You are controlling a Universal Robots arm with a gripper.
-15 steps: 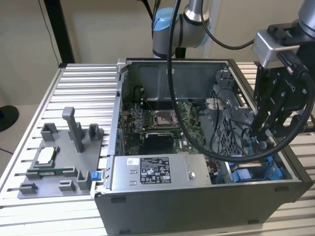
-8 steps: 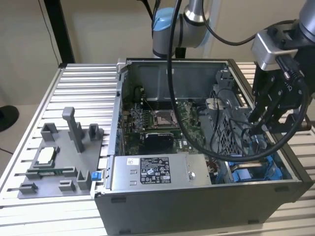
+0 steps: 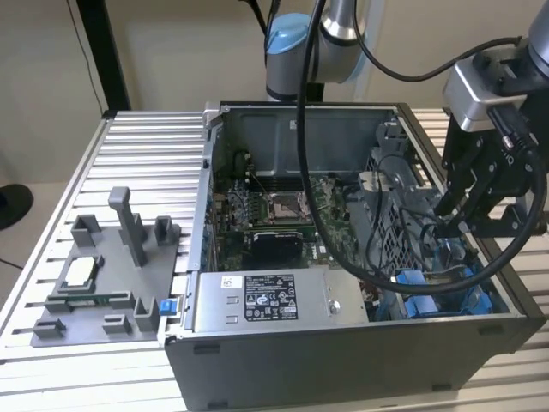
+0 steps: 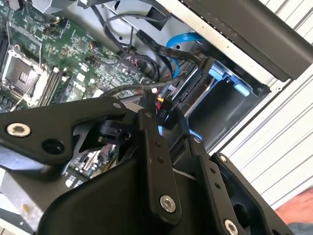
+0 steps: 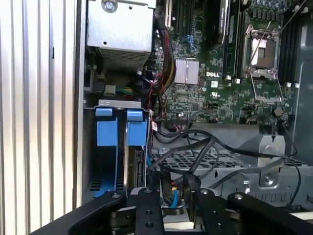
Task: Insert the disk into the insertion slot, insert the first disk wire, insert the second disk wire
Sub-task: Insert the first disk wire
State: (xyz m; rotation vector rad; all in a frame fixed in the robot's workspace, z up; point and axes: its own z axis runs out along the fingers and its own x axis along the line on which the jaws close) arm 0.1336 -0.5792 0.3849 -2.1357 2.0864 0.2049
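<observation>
In the exterior view my gripper [image 3: 450, 225] hangs inside the open computer case, over the insertion slot [image 3: 437, 296] at the case's front corner on that view's right. In both wrist views the black fingers [image 4: 146, 127] stand apart near a black disk wire connector [image 4: 164, 113] with red and yellow leads, just above the bay. The slot [image 5: 117, 104] is grey metal, and two bright blue carrier frames [image 5: 137, 131] stand side by side in it. The disk's metal body and label are hidden. A blue data cable [image 4: 183, 39] loops near the bay's blue rail [image 4: 220, 74].
The motherboard [image 5: 210, 88] and the grey labelled power-supply box [image 3: 266, 299] fill the case. Loose black cables [image 5: 210, 147] cross a perforated metal cage beside the bay. A grey fixture tray [image 3: 94, 283] lies on the slatted table. What looks like a hand [image 4: 299, 211] is beside the case.
</observation>
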